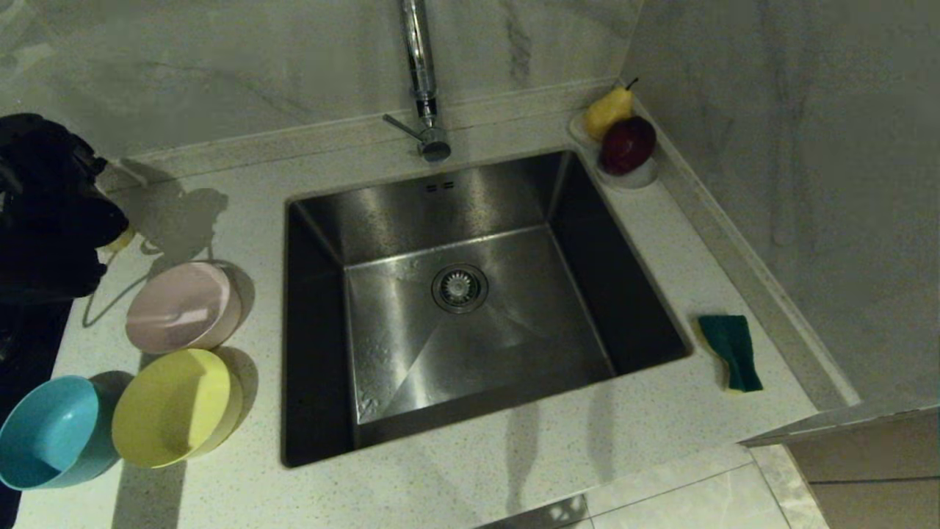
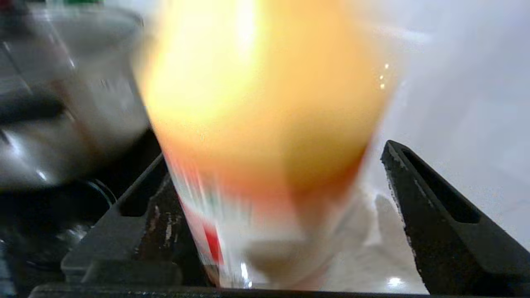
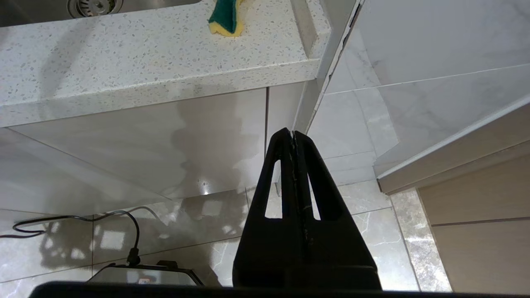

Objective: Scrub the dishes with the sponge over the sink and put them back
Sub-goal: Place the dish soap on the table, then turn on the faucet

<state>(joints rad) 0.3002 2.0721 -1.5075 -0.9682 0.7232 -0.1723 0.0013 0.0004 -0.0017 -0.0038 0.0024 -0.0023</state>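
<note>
The sink (image 1: 470, 294) sits in the desk (image 1: 514, 470), three bowls (image 1: 176, 408) left of it. The left gripper (image 2: 281, 215), raised at far left, is spread around an orange bottle (image 2: 265, 103). The right gripper (image 3: 295, 136) hangs above desk level, pressed together. The sponge (image 1: 731, 351) lies right of the sink.

Speckled countertop (image 1: 470, 477) carries three bowls (image 1: 180, 408), sponge (image 1: 731, 351), fruit dish (image 1: 635, 176).

Chrome faucet (image 1: 424, 88) behind the basin, yellow pear (image 1: 607, 112) and dark red apple (image 1: 628, 145) on white dish (image 1: 637, 176), speckled countertop (image 1: 661, 419)
</note>
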